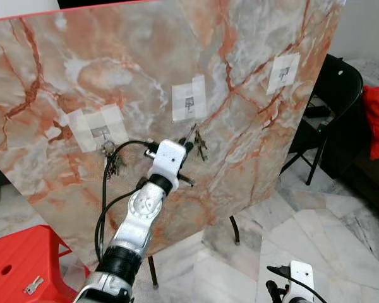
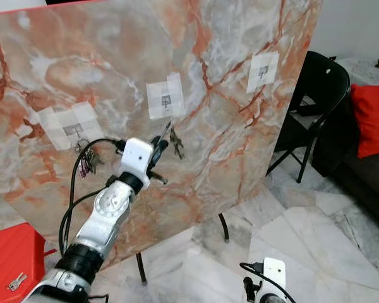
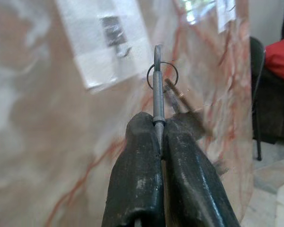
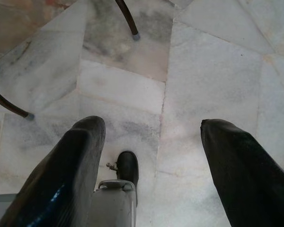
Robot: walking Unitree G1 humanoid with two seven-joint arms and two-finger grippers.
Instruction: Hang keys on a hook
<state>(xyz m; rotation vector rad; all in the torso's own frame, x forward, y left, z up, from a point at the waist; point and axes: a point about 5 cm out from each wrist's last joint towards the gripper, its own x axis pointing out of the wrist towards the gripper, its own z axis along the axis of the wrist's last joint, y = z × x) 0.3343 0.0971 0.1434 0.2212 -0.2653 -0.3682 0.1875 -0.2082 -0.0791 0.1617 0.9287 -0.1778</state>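
Just below the middle taped hook (image 1: 189,103), keys (image 1: 199,144) are held pinched in the left gripper (image 1: 188,146); the right gripper (image 4: 151,161) hangs spread wide.

L gripper (image 1: 191,140) w/ keys (image 1: 199,144) near hook (image 1: 189,105)

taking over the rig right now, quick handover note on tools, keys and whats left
Left tool: shut on a key, holding the keys up at the marble board, just below the middle hook.
Right tool: open, idle, pointing at the floor.
Another key bunch already hangs under the left hook; the right hook is bare.
Done: keys picked up and raised to the board.
Left: get the ring over the middle hook, then release.
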